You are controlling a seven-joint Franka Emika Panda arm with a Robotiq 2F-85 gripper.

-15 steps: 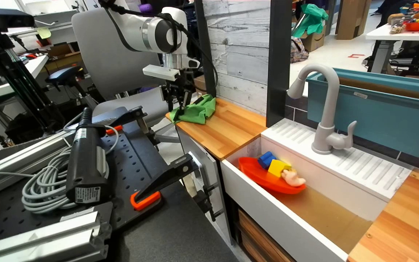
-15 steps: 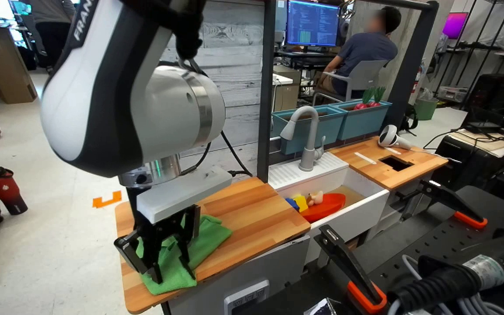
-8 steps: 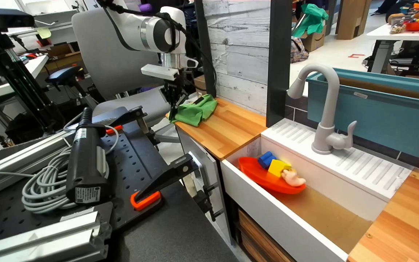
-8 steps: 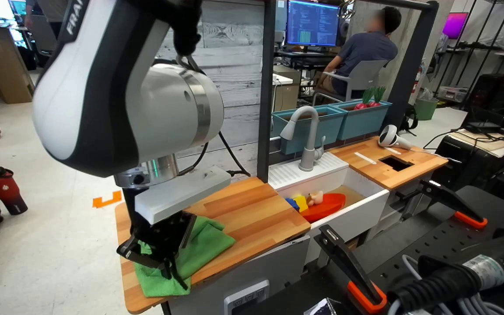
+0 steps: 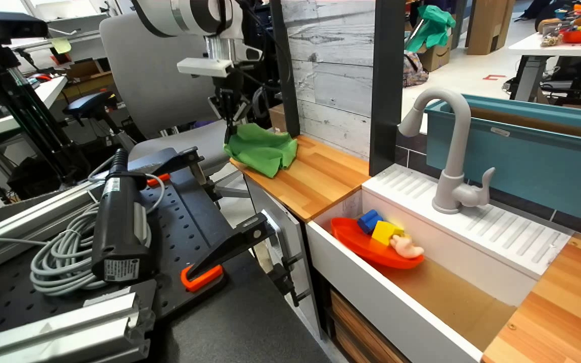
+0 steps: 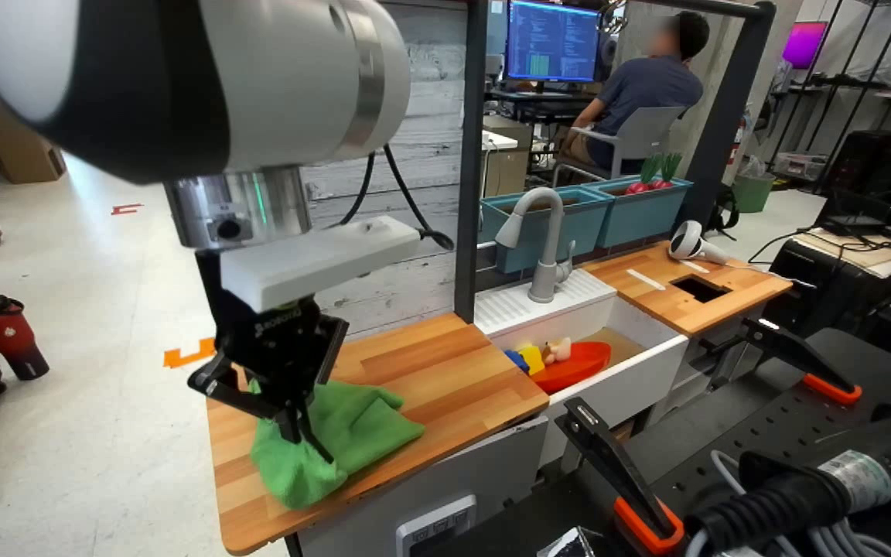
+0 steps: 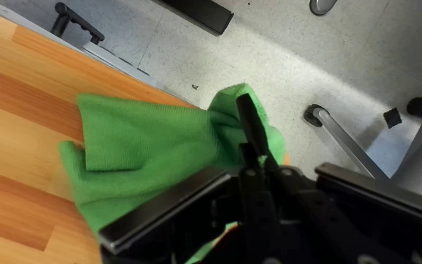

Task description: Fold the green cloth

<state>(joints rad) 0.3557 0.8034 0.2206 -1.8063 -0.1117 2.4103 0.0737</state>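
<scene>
The green cloth (image 5: 265, 149) lies rumpled on the end of the wooden counter, visible in both exterior views. My gripper (image 6: 310, 449) is shut on its outer edge, and that edge is raised off the wood in a rounded bulge. In the wrist view the closed jaws stand over the bunched side of the cloth (image 7: 141, 135), close to the counter's edge, with floor beyond. A folded-over flap with a straight hem lies flat farther in on the counter. The exact pinch at the fingertips is partly hidden by the dark fingers (image 7: 253, 124).
The wooden counter (image 5: 321, 176) meets a white sink (image 5: 381, 307) holding a red boat-shaped dish (image 5: 353, 247) with toys. A grey faucet (image 5: 456, 146) stands behind it. A plank wall panel (image 5: 331, 65) rises at the back, and a grey chair (image 5: 159, 85) stands beyond the counter's end.
The jaws have closed on the cloth's edge. The arm has since risen, pulling that edge up from the counter, while the remaining cloth stays on the wood.
</scene>
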